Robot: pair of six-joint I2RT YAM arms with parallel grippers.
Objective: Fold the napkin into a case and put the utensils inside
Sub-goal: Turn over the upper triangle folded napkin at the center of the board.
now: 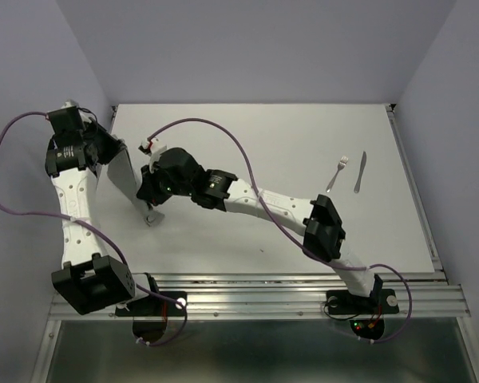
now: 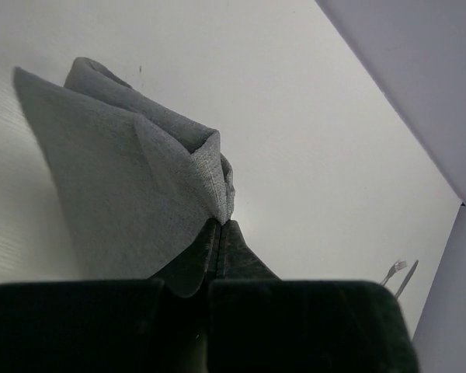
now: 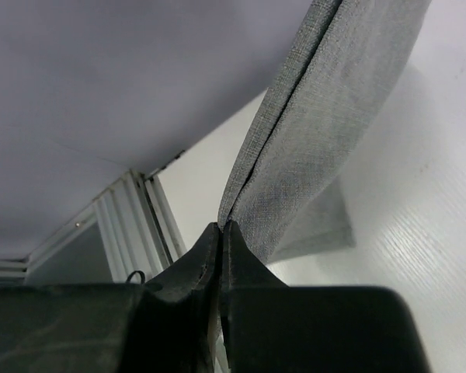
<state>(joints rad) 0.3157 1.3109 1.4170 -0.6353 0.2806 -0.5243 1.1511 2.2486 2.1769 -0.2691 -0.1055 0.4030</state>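
The left claw (image 2: 219, 225) is pinched tight on the napkin (image 1: 128, 183). Its two dark fingers (image 2: 193, 268) are pressed together, with a folded corner of the grey cloth caught at their tips. The right claw (image 3: 220, 229) is closed in the same way. In its wrist view we see the fingers meet on the edge of the cloth, where two layers lie flat against each other and run up and away from the tips.

From above, we find the napkin at the far left of the worktop (image 1: 287, 144), held as a slanted grey sheet between the two claws. The left claw has the end nearer the far left corner. The right claw has the end nearer the middle, and its arm reaches across from its base on the right. In the left wrist view the cloth falls away from the grip in a broad doubled sheet with a rounded fold at its far end. We cannot tell whether its lowest corner touches the worktop or hangs just above it.

The fork (image 1: 339, 171) and the knife (image 1: 360, 172) lie side by side on the right part of the worktop, near each other but not touching, the fork to the left. Both are well apart from the napkin and from either claw.
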